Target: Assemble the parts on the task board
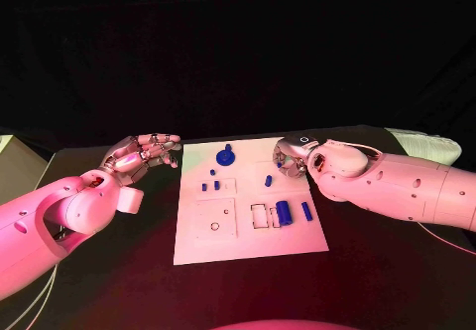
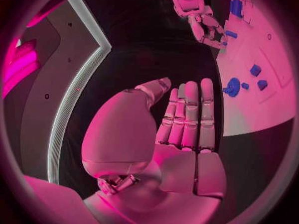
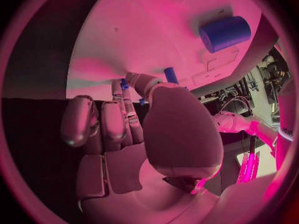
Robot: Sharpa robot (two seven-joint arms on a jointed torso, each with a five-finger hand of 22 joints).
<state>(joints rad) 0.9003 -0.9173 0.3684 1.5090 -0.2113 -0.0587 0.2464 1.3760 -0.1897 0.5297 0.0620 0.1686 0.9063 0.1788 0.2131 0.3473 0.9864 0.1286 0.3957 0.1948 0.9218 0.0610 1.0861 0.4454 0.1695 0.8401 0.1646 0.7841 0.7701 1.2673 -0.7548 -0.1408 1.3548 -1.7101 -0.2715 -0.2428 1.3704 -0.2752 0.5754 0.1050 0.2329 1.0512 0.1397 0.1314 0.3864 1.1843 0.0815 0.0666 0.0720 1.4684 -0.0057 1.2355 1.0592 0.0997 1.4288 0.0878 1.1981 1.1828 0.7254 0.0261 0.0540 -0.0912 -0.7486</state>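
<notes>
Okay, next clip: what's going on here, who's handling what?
A two-armed robot is assembling blue parts on a white task board. The right hand is down over the board's far right part, fingertips at a small blue peg; whether it grips the peg is unclear. The left hand hovers off the board's left edge, fingers partly bent, holding nothing. A blue cylinder and a round blue piece sit on the board.

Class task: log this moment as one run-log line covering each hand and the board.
left hand: partly open, beside white task board | right hand: over board's far right edge, grasp unclear | large blue cylinder: lying on board
</notes>
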